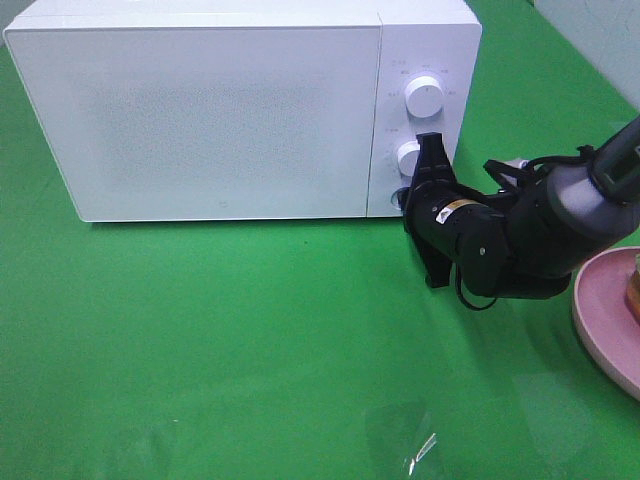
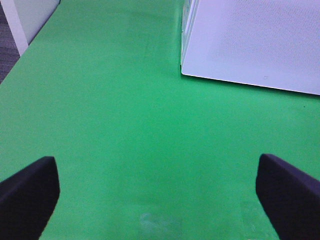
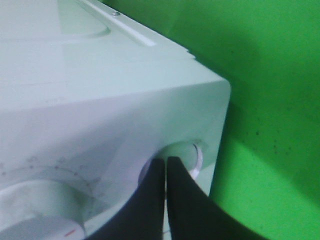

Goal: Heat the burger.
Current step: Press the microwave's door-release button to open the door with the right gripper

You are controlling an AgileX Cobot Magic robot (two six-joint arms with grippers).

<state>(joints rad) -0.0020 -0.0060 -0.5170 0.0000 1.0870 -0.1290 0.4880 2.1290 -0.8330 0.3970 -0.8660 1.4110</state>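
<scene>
Green table [image 1: 250, 330], burger [image 1: 634, 287] on plate [image 1: 600, 320], apart from closed right gripper [image 3: 166, 165].

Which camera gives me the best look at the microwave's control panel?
Exterior high: the control panel faces it, upper knob clear, lower knob partly hidden; the shut right gripper covers its bottom. Right wrist shows only a blurred close-up of the bottom corner with a round button. Left wrist shows just the microwave's door corner, no panel.
</scene>
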